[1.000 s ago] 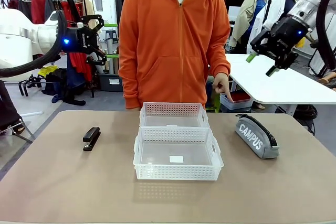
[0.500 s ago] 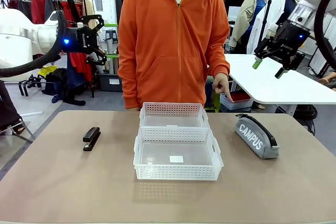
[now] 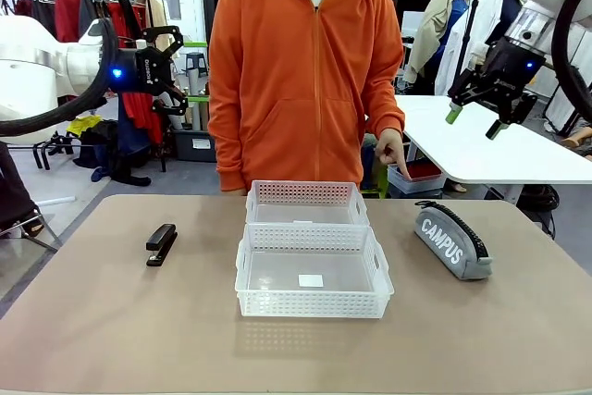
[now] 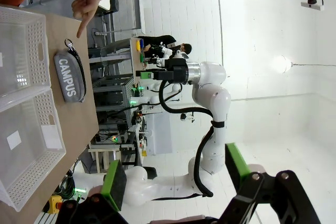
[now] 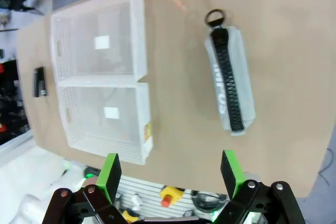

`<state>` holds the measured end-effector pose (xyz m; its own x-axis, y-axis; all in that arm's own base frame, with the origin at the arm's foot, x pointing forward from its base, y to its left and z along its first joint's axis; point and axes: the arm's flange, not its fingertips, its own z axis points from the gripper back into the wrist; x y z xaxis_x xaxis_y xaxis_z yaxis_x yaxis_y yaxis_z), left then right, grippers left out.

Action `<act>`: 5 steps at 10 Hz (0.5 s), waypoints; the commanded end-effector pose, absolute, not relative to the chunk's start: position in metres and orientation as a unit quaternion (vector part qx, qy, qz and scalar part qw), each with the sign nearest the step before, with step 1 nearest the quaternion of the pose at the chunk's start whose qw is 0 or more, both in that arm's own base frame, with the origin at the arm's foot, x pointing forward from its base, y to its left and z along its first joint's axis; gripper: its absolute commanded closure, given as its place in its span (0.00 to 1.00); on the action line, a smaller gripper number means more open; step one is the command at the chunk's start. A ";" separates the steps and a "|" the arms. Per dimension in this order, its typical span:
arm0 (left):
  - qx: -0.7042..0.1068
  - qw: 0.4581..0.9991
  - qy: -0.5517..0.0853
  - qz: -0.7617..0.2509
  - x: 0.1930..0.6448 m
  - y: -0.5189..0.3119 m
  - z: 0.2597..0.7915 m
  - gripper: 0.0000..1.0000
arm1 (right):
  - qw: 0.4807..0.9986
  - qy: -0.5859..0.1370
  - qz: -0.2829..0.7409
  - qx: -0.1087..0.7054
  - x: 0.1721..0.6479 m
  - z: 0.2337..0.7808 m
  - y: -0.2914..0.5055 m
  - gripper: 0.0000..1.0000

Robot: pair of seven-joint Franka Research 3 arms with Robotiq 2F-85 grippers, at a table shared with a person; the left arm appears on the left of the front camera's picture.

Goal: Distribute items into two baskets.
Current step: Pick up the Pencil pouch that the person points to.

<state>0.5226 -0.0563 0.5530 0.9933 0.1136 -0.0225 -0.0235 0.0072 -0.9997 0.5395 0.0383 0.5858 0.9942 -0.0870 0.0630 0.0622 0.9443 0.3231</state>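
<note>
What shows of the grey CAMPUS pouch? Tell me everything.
The pouch is a grey oblong case, fabric by its look, with white CAMPUS lettering on its side. A black zipper runs along the top, shut, and ends in a ring pull at the far end. It lies on the table, right of the near basket and apart from it. Nothing else touches it.

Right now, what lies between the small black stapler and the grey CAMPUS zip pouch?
Front view: the near translucent white lattice basket and the far basket, one behind the other, stand between them.
</note>
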 end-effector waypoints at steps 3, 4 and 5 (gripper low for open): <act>-0.704 0.708 -0.034 0.048 0.522 -0.055 0.555 0.00 | 0.996 -0.057 -0.049 -0.054 0.571 0.570 0.074 0.00; -0.704 0.708 -0.034 0.048 0.522 -0.055 0.555 0.00 | 0.992 -0.054 -0.050 -0.100 0.577 0.561 0.079 0.00; -0.704 0.708 -0.034 0.048 0.522 -0.055 0.555 0.00 | 0.991 -0.051 -0.042 -0.120 0.579 0.551 0.084 0.00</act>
<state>0.5225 -0.0563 0.5532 0.9933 0.1136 -0.0223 -0.0232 0.0072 -0.9997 0.5714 0.0778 0.5515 0.9914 -0.0491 0.1216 0.0697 0.9827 -0.1715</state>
